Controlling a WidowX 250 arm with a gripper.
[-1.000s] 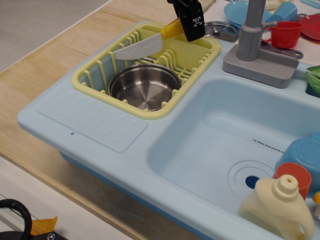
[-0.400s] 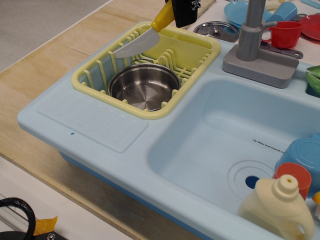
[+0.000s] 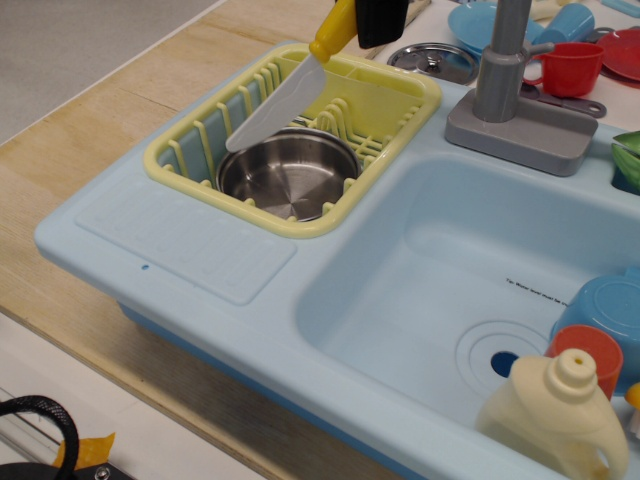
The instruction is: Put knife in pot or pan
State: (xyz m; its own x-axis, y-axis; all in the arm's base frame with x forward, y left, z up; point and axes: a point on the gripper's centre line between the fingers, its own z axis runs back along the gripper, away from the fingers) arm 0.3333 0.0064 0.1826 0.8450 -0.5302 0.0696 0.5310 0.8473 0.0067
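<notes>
The knife [image 3: 283,97] has a yellow handle and a broad white blade. It hangs in the air, blade pointing down-left, its tip just above the far-left rim of the steel pot [image 3: 288,172]. The pot sits empty in the yellow dish rack [image 3: 180,165]. My black gripper [image 3: 372,20] is at the top edge of the view, shut on the knife's yellow handle; most of the gripper is cut off by the frame.
The rack sits on the blue toy sink unit [image 3: 190,245], with the basin [image 3: 450,280] to the right. A grey faucet [image 3: 505,75] and a metal lid [image 3: 432,58] stand behind. A cream bottle [image 3: 555,420] and red cup [image 3: 570,65] are nearby.
The gripper has risen towards the top edge. The knife has swung from near level to steeply tilted, its blade tip dropping toward the pot's rim.
</notes>
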